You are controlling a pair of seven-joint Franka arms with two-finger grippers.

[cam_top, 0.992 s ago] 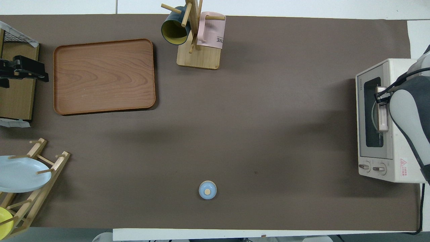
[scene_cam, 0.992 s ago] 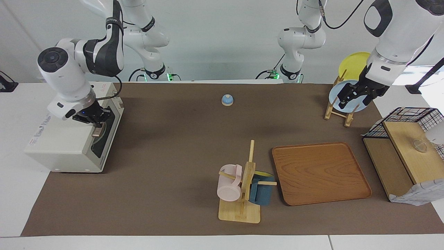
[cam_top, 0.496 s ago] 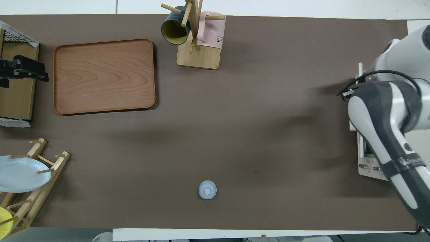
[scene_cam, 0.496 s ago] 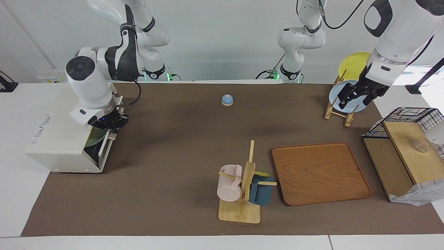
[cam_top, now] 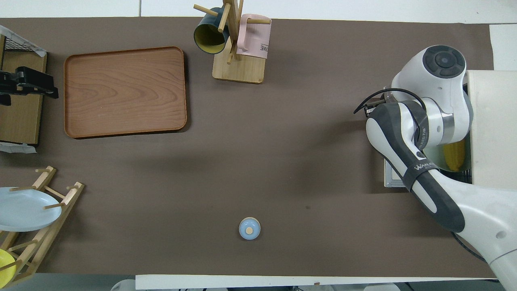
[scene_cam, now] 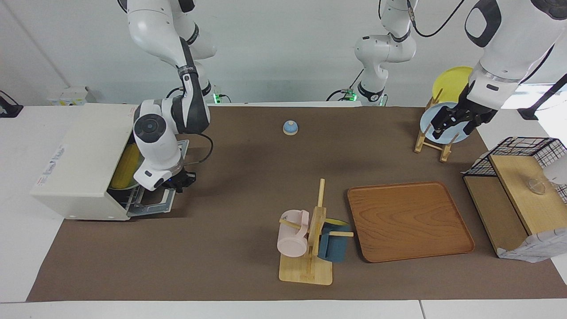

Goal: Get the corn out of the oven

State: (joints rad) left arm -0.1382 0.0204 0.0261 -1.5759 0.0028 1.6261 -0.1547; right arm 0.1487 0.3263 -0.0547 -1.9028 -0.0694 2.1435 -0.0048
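Observation:
The cream-white oven (scene_cam: 75, 164) stands at the right arm's end of the table, also in the overhead view (cam_top: 492, 121). Its door (scene_cam: 153, 201) lies open and flat. The yellow corn (scene_cam: 125, 170) lies inside on a pale plate on the rack, also seen from above (cam_top: 454, 153). My right gripper (scene_cam: 179, 181) is low at the door's outer edge, shut on the door's handle, and its arm covers most of the door from above. My left gripper (scene_cam: 455, 124) is open and empty, raised over the basket shelf, and waits.
A wooden plate rack (scene_cam: 436, 137) holds a blue plate and a yellow plate. A wooden tray (scene_cam: 409, 219), a mug tree (scene_cam: 310, 248) with a pink and a blue mug, a small blue bell (scene_cam: 290, 127) and a black wire basket shelf (scene_cam: 518, 177) stand on the brown mat.
My right gripper has swung away from the oven and down with the door's handle. The door went from closed to fully open, and the corn came into view. The left arm has not moved.

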